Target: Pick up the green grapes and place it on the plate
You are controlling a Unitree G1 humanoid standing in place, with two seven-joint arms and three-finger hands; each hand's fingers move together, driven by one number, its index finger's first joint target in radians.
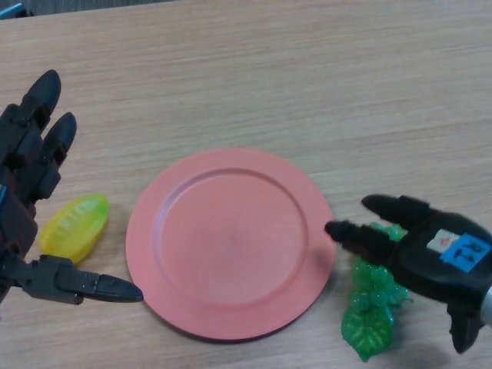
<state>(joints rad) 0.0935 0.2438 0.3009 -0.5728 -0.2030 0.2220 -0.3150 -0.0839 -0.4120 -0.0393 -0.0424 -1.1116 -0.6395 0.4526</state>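
Observation:
A pink round plate [231,240] lies on the wooden table in the middle of the head view. The green grapes [374,307], a shiny green bunch with a leaf, lie just right of the plate's rim. My right hand [430,254] is directly over the bunch, fingers stretched toward the plate's right edge and covering the top of the grapes; I see no fingers curled round them. My left hand [31,184] hovers open at the left, fingers pointing away, thumb reaching toward the plate's lower left rim.
A yellow, ribbed, translucent toy fruit [75,226] lies between my left hand and the plate. The wooden table [292,84] stretches away behind the plate.

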